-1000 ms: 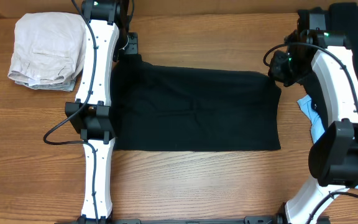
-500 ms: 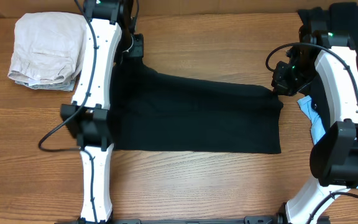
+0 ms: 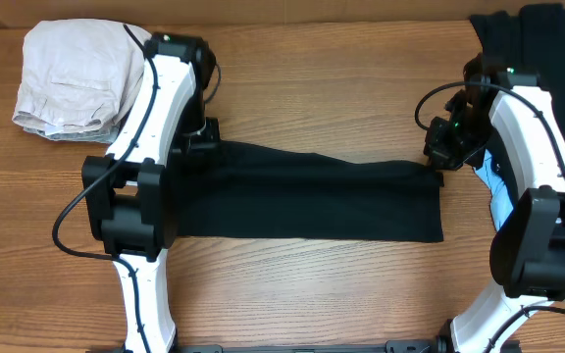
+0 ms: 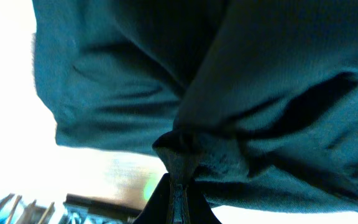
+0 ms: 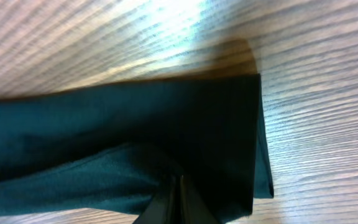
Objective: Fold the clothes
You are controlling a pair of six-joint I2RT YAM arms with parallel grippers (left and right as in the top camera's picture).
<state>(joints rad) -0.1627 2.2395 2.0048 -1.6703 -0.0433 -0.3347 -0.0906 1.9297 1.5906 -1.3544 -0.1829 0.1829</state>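
Left claw (image 3: 202,140) and right claw (image 3: 437,160) are each pinched shut on an upper corner of the black garment (image 3: 312,201), which is spread across the middle of the frame on the table (image 3: 312,294). A beige garment (image 3: 72,78) is bunched at upper left, and other clothes (image 3: 533,39) are piled at upper right.

I work over a table (image 3: 312,284) of brown wood, its grain running left to right; in the right wrist view light glares off it at the frame's top.

Overhead looks straight down; both wrist views hug the black garment (image 3: 312,201).
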